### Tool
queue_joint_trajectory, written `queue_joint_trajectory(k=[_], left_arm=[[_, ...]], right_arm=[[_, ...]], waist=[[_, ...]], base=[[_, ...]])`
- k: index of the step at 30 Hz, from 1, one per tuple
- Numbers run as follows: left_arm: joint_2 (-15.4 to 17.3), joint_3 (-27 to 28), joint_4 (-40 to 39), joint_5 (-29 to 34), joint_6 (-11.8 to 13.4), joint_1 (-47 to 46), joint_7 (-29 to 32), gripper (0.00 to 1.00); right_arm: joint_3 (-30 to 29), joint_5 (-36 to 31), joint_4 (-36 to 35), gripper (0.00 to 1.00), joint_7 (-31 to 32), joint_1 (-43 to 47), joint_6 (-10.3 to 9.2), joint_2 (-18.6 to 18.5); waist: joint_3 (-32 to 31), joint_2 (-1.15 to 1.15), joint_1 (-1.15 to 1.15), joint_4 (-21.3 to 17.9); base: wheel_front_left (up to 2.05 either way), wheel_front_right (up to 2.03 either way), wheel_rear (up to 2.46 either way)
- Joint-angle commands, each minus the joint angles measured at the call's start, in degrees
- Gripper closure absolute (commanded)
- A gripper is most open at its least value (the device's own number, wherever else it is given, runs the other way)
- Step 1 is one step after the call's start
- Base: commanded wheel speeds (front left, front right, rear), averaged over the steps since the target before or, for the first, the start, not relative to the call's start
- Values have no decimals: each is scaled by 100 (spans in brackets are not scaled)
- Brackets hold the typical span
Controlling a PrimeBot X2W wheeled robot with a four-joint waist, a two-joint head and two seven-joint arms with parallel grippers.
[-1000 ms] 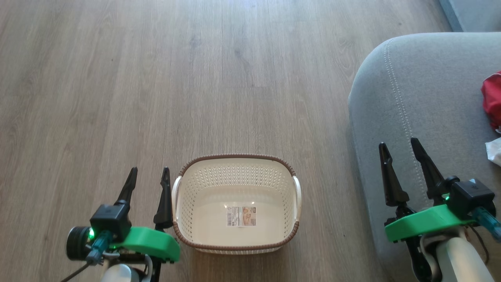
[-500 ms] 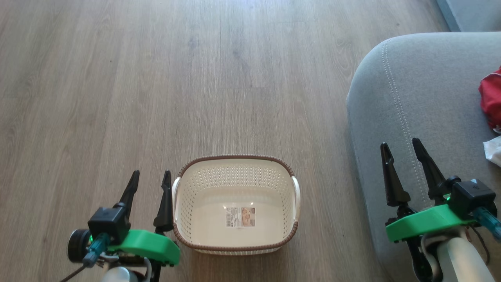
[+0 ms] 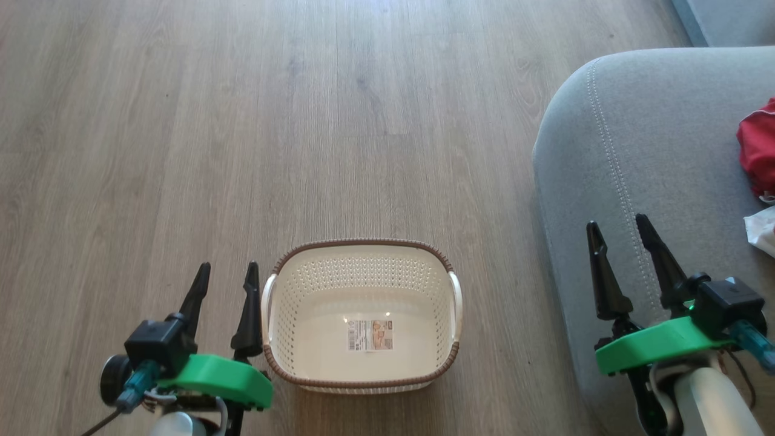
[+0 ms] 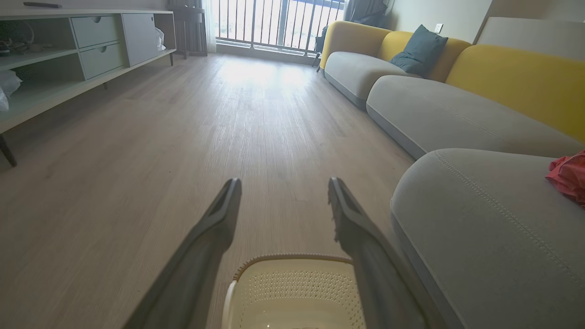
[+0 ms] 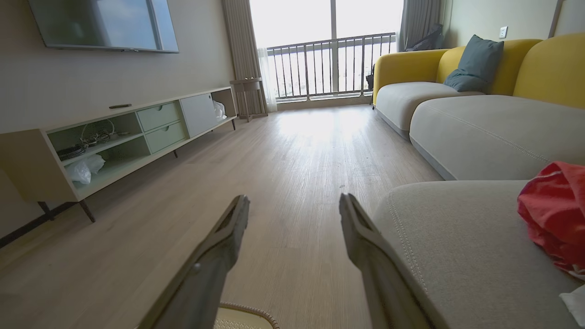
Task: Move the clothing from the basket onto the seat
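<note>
The cream basket with a brown rim stands on the wooden floor, nothing in it but a label sticker. Red clothing lies bunched on the grey seat at the right edge, with a bit of white fabric below it. My left gripper hangs open just left of the basket, holding nothing. Over the seat's near left part my right gripper is open and holds nothing. The wrist views show the red clothing on the seat and the basket rim.
Wooden floor stretches ahead and to the left. A long grey and yellow sofa runs along the right. A low TV cabinet lines the left wall, with a balcony railing at the far end.
The head view has drifted slightly. My left gripper has stayed at the same height beside the basket. The right gripper, the basket and the clothing stay as they were.
</note>
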Motion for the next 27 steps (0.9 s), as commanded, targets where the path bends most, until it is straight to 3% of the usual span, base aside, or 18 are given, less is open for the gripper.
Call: queue_joint_trajectory(k=[1, 2, 6, 27], left_arm=[[-10, 181, -195, -42, -43, -178, -29, 0], [0, -2, -1, 4, -34, 0, 0, 100], [1, -12, 408, -36, -29, 109, 17, 100], [46, 164, 480, -1393, -199, -17, 324, 100]], right_arm=[[144, -48, -151, 0, -37, -105, -1, -51], [32, 1, 0, 100, 0, 1, 0, 2], [111, 48, 407, 100, 11, 111, 0, 34], [2, 1406, 474, 100, 308, 36, 0, 55]], waist=[[4, 0, 0, -4], [4, 0, 0, -5], [3, 0, 0, -8], [-45, 0, 0, -2]], base=[[0, 0, 0], [0, 0, 0], [0, 0, 0], [0, 0, 0]])
